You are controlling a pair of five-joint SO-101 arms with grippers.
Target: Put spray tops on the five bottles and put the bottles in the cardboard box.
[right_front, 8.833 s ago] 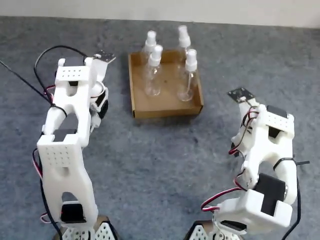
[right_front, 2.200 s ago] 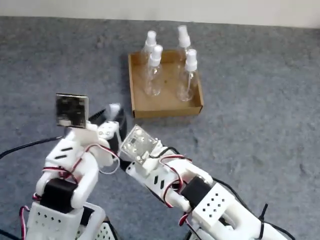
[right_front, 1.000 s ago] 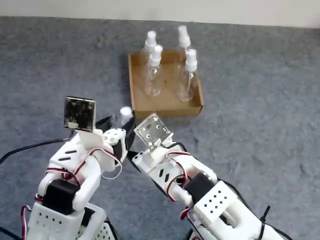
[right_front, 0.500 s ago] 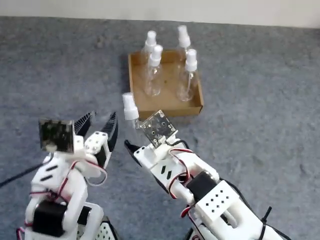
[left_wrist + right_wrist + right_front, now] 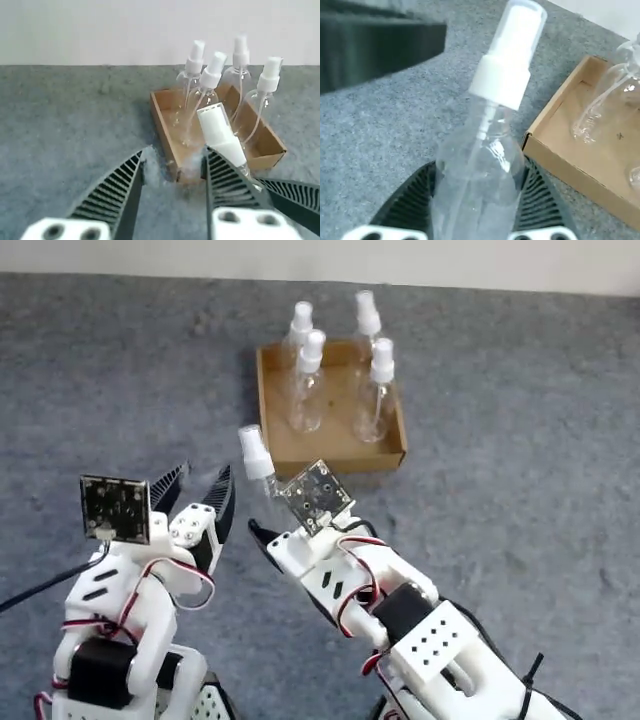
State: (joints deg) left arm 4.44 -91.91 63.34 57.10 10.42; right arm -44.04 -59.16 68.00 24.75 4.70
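Right gripper (image 5: 480,167) is pinching the last bottle (image 5: 477,150) around its body, spray top (image 5: 507,60) on, tilted, just in front of the near left corner of the cardboard box (image 5: 335,462); left gripper (image 5: 200,482) sits partly open and empty just beside it. Best move looks like this: the right arm lifts until the base clears the near wall, rights the bottle, then lowers it into the bare strip in front of the four bottles (image 5: 306,390) standing inside. It should let go only once the base is seated, since a tilted drop could topple the neighbours
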